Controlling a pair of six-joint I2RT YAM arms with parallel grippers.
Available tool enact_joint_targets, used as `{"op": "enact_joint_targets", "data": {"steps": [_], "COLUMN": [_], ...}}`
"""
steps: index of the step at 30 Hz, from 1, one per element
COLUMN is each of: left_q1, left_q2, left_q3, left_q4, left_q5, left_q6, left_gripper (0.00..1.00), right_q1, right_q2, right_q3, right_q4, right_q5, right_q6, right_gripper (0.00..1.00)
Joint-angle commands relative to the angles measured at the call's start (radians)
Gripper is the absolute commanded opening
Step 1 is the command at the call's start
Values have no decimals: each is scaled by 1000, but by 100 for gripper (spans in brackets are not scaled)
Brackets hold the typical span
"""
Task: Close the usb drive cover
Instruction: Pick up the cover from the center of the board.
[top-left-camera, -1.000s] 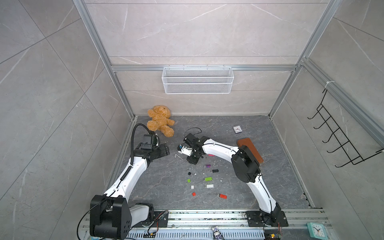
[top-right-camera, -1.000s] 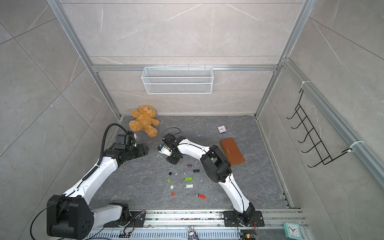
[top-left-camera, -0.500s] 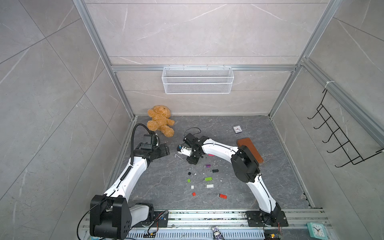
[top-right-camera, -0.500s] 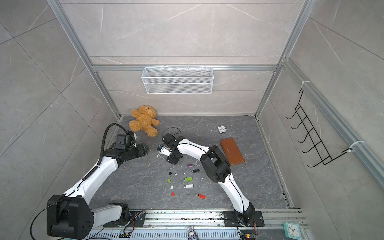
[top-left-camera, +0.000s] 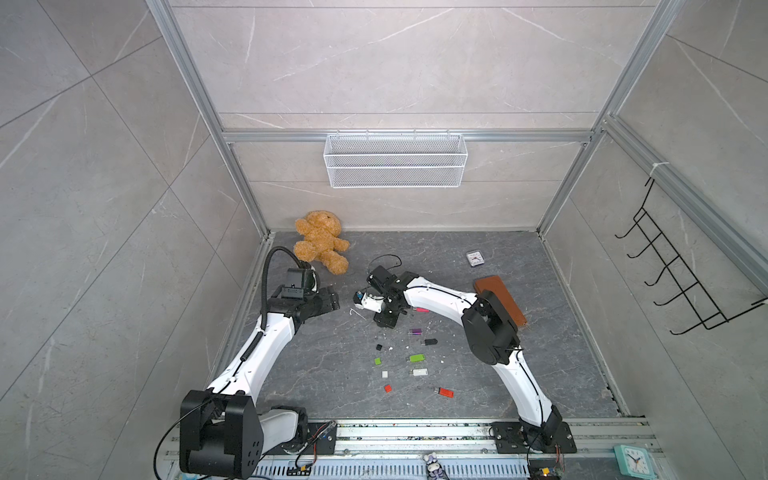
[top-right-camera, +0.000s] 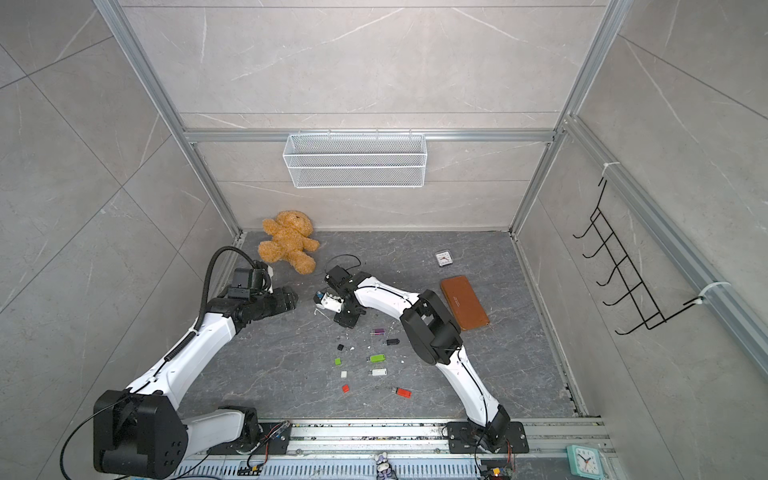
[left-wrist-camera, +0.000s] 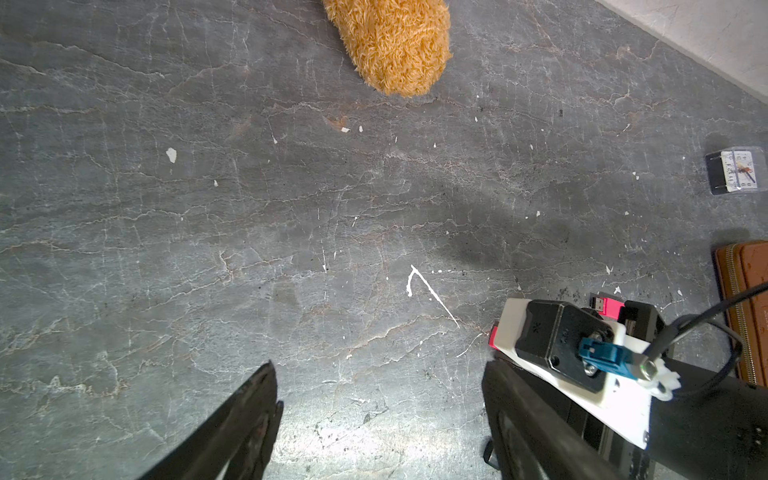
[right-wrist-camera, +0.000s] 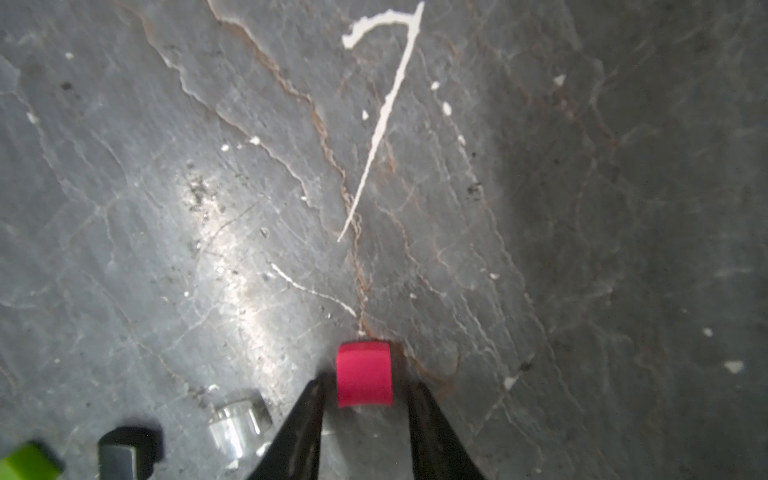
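Left hand (left-wrist-camera: 379, 368) gapes wide and empty; right hand (right-wrist-camera: 366, 384) stands narrowly parted astride the pink usb cap (right-wrist-camera: 365, 372).

- The teddy bear (left-wrist-camera: 390, 45) and the brown case (left-wrist-camera: 744, 307) were cut off by the left wrist view's edge.
- The pink drive (left-wrist-camera: 609, 306) sat mostly hidden behind the right arm (left-wrist-camera: 582, 353).
- A blurred green piece (right-wrist-camera: 25, 461) was cropped.
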Motion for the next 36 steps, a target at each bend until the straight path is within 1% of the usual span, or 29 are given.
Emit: {"op": "enact_joint_targets", "data": {"steps": [1, 5, 8, 16, 21, 24, 32, 36], "left_q1": [6, 6, 6, 4, 4, 4, 6, 5], "left_q2": [-2, -7, -8, -11, -12, -12, -25, -32], "left_q3": [40, 37, 32, 27, 24, 20, -23, -50], "left_q4": [-16, -18, -18, -20, -20, -20, -17, -1], "left_q5": [16, 16, 18, 21, 20, 21, 60, 96], "left_q6": [3, 3, 4, -1, -1, -4, -38, -64], "left_gripper": [80, 80, 80, 80, 80, 80, 80, 80], "right_q1": [-2, -3, -3, -2, -2, 0, 7, 7], "right_q2": [63, 68, 71, 85, 86, 89, 94, 93], "right_q3": [1, 6, 9, 29, 27, 27, 29, 23], "right_q4": [-55, -65, -70, -91, -89, -86, -89, -86], "right_q5": [-36, -31, -33, -35, -39, -41, -52, -43], "right_q6": [-26, -36, -38, -42, -41, -35, -23, -22], "right_gripper": [35, 34, 31, 33, 31, 29, 25, 27]}}
